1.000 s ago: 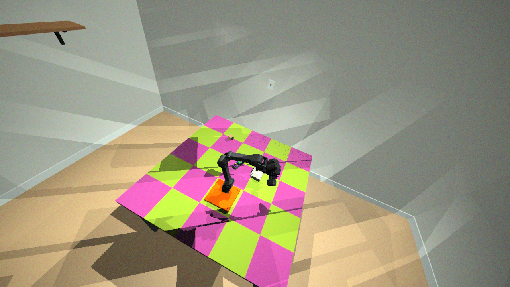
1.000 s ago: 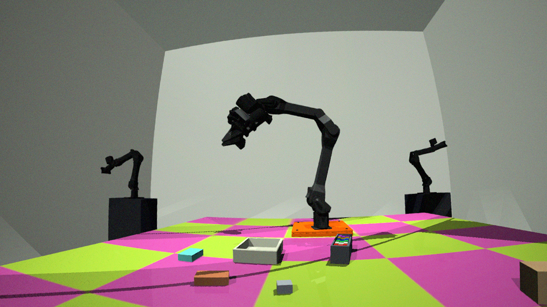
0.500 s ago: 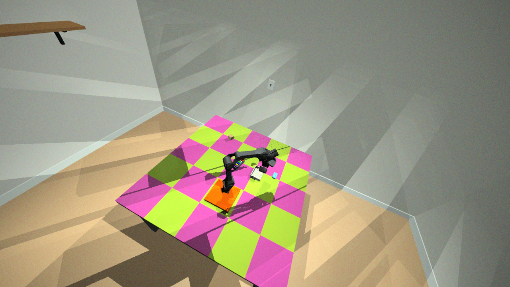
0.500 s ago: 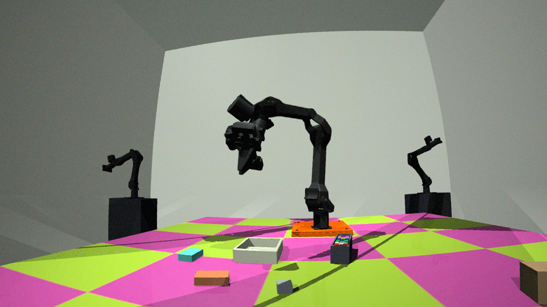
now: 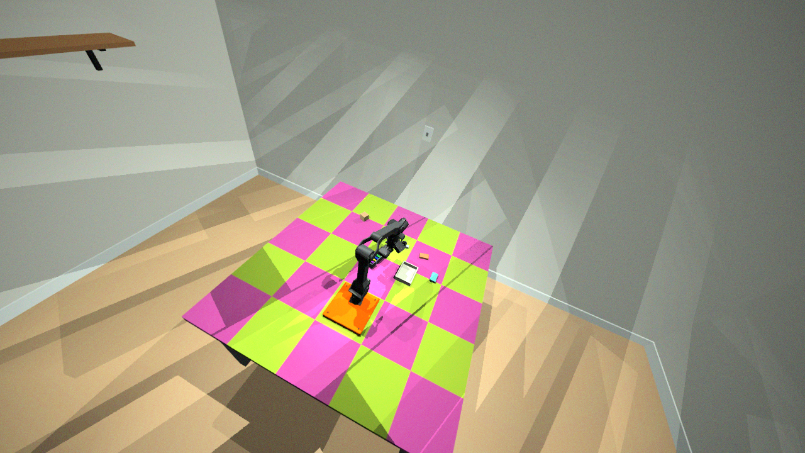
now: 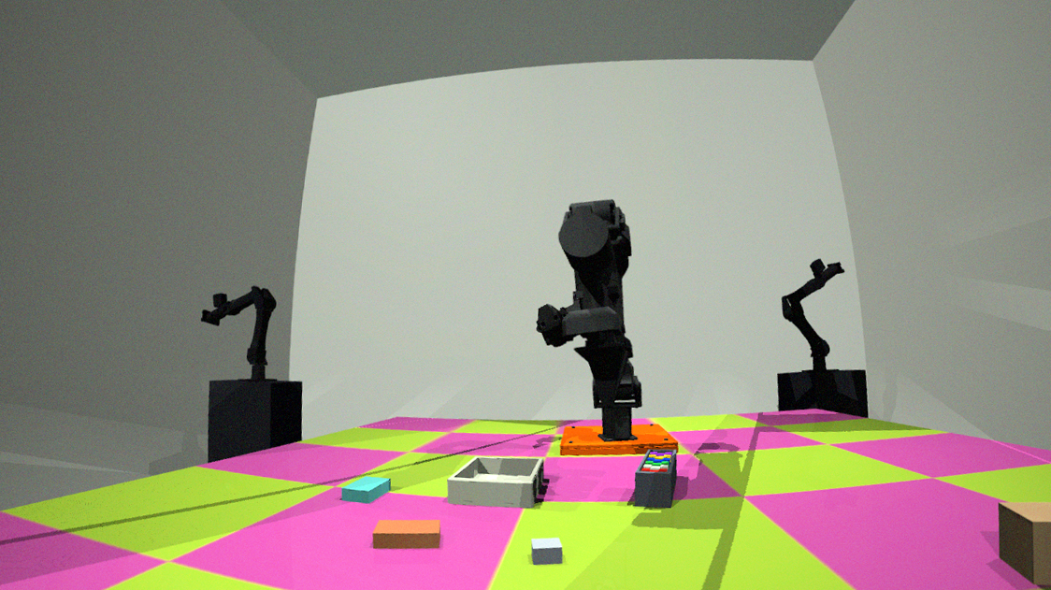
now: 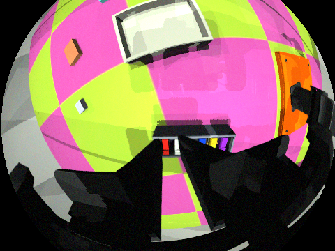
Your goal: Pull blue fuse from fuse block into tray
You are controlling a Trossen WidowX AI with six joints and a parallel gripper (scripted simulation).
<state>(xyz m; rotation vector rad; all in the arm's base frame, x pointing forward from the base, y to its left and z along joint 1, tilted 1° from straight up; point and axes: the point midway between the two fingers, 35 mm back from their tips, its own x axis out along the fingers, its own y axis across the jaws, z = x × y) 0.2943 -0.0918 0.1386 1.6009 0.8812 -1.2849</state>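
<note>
While the blue fuse [image 7: 203, 141] is sitting in the fuse block [image 7: 192, 131] among its red, white, yellow and purple neighbours, the gripper [image 7: 172, 153] is hanging above it, fingers nearly together and gripping nothing. Only the wrist view is showing those fingers; the exterior view is showing the tray [image 6: 495, 480] standing beside the block.

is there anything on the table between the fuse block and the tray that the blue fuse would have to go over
Nothing visible does. In the wrist view only bare checkered table lies between the fuse block and the tray. The blue fuse sits in the block. The claw hangs above it, narrowed and holding nothing.
</note>
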